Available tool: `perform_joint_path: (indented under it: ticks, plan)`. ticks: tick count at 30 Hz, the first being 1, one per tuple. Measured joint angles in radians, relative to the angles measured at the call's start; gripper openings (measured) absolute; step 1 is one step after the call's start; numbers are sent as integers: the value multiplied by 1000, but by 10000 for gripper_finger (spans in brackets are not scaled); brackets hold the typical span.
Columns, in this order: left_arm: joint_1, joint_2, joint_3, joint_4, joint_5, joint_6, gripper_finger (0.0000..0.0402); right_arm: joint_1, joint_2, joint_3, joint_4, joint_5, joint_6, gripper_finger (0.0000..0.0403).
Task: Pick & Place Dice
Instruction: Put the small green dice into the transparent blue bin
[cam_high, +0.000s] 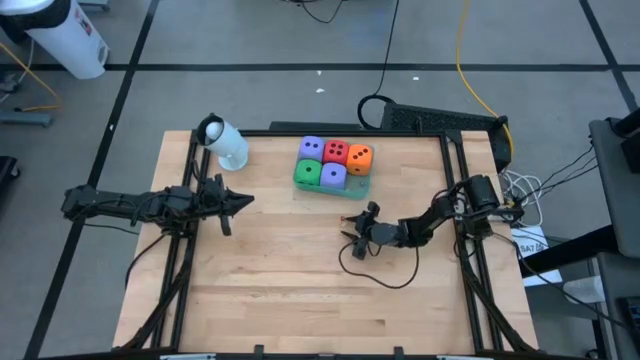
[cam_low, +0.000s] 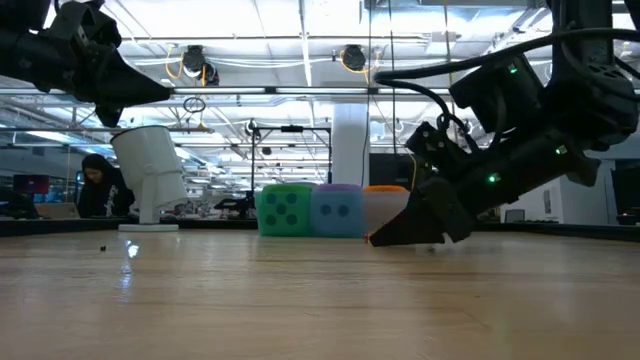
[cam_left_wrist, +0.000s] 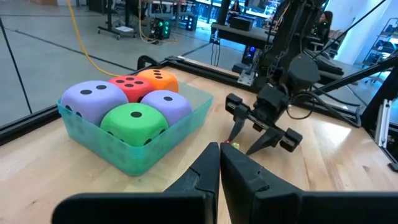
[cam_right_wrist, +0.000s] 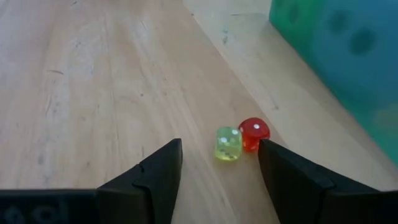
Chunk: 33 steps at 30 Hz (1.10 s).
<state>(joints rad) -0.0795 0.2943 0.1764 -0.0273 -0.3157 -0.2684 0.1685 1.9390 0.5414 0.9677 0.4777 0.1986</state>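
Five soft dice sit in a translucent green tray (cam_high: 350, 191) at the table's far middle: two purple (cam_high: 312, 149), a red (cam_high: 336, 151), an orange (cam_high: 360, 156) and a green (cam_high: 308, 174). Just in front of the tray, two tiny dice lie on the wood, a yellow-green one (cam_right_wrist: 228, 144) and a red one (cam_right_wrist: 254, 133). My right gripper (cam_right_wrist: 219, 163) stands open and low over the table, with both tiny dice at its fingertips, the red one right up against one of them. My left gripper (cam_high: 245, 201) is shut, raised at the table's left side.
A white cup-like container (cam_high: 225, 142) stands at the far left of the table. A black cable (cam_high: 385, 275) loops on the wood below my right arm. Black frame rails (cam_high: 190, 250) run along the table's left and right sides.
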Motion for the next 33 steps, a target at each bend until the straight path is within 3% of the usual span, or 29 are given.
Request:
perform_joint_path:
  ticks: [13, 29, 33]
  plan:
    - [0, 0, 0, 0, 0, 0, 21, -28, 36, 26, -24, -4, 10, 189]
    - [0, 0, 0, 1, 0, -7, 21, -29, 11, 26, -69, -14, 18, 52]
    - [0, 0, 0, 1, 0, -8, 21, -24, -57, 22, -109, -37, -33, 43]
